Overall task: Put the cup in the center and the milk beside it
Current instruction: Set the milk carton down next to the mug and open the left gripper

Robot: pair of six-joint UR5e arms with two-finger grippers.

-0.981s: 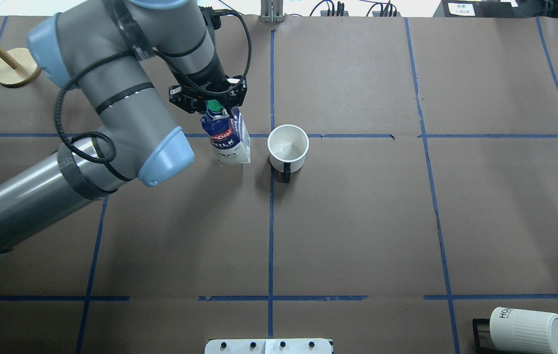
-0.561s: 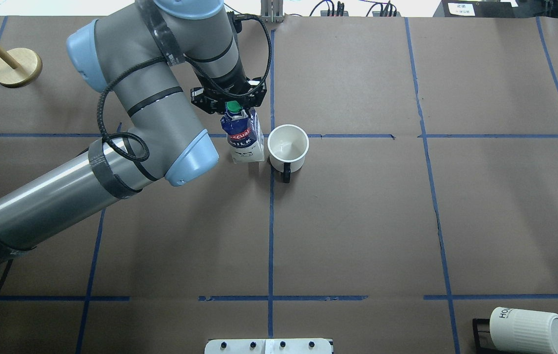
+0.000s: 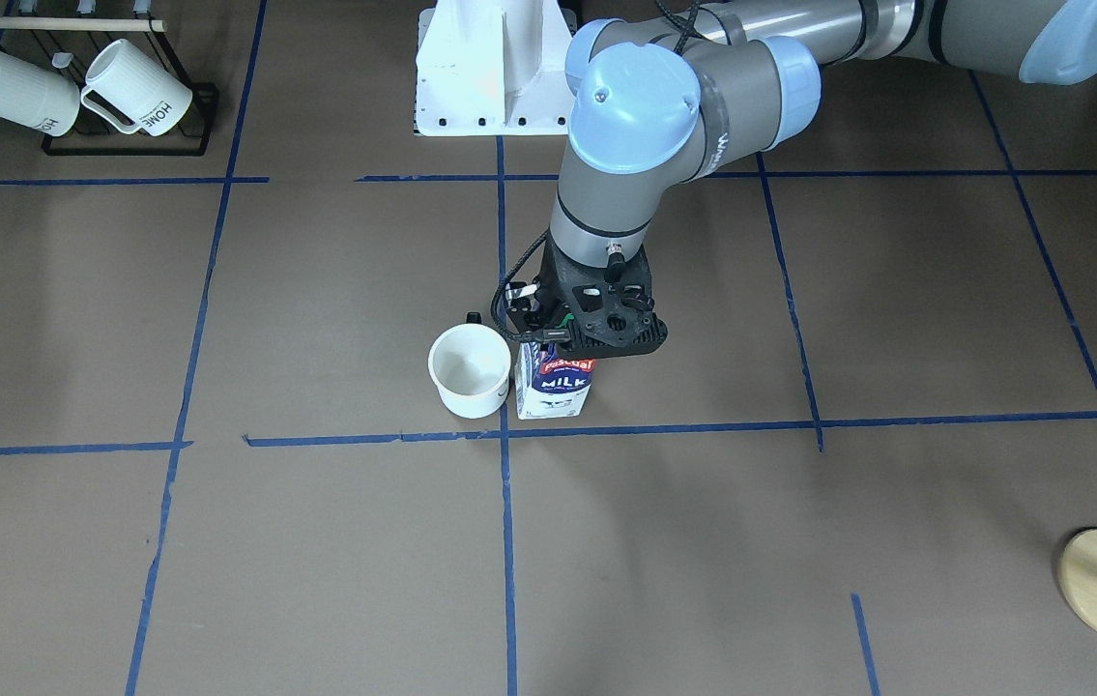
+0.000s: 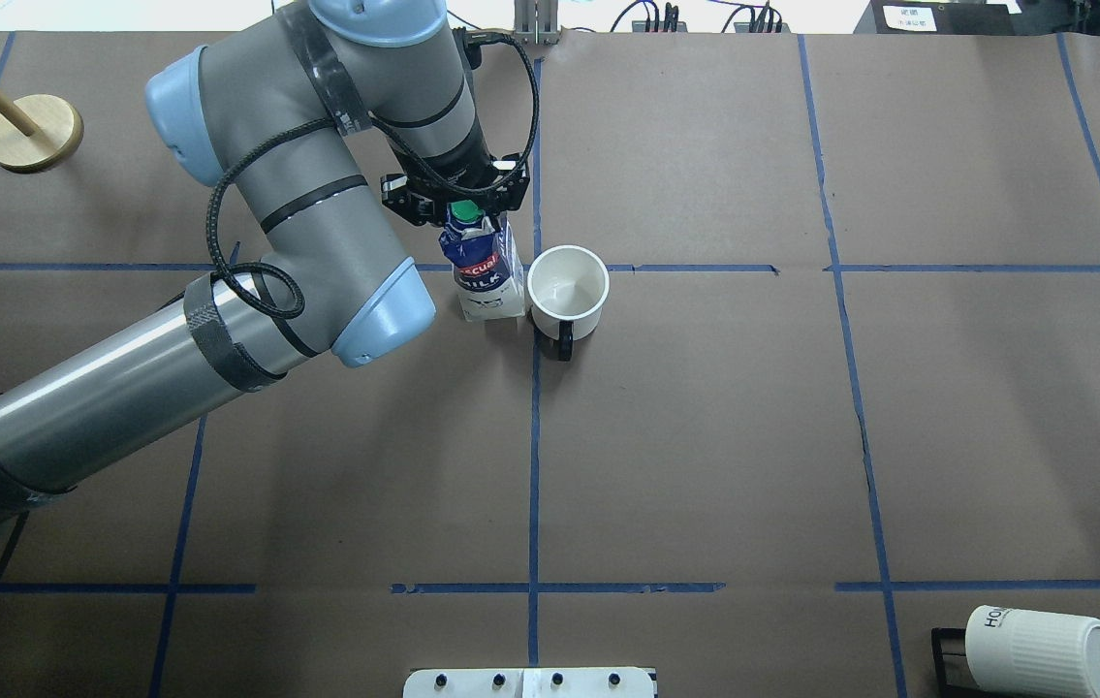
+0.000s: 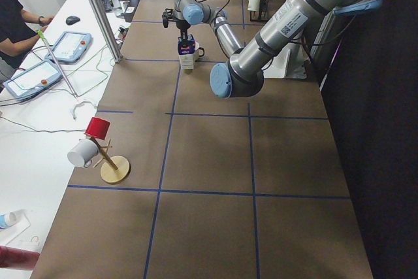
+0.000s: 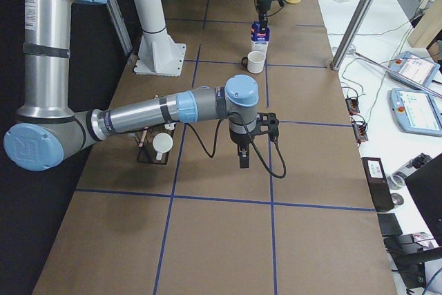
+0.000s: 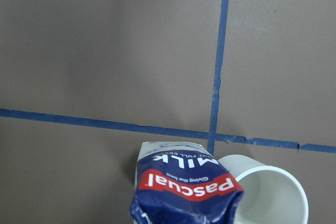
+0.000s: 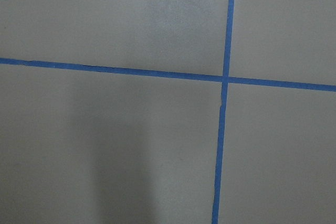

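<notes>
The cup (image 4: 567, 281), a smooth white mug with a black handle, stands upright just right of the center (image 4: 536, 268), the crossing of blue tape lines. The milk (image 4: 488, 276), a blue and white carton with a green cap, stands upright just left of that crossing, close against the cup (image 3: 469, 370). My left gripper (image 4: 460, 208) is shut on the top of the milk (image 3: 556, 382). The left wrist view looks down on the milk (image 7: 186, 190) and the cup (image 7: 268, 195). My right gripper (image 6: 243, 160) hangs low over bare table near the robot's base; I cannot tell its state.
Ribbed white "HOME" mugs (image 3: 137, 87) lie on a black rack at the robot's near right corner. A wooden stand (image 4: 33, 131) is at the far left, carrying a red cup (image 5: 98, 127). The white robot base (image 3: 485, 68) is at the near edge. A person sits beyond the far edge.
My left arm has carried the milk to the right, from a gap away from the cup to right beside it. The cup has not moved.
</notes>
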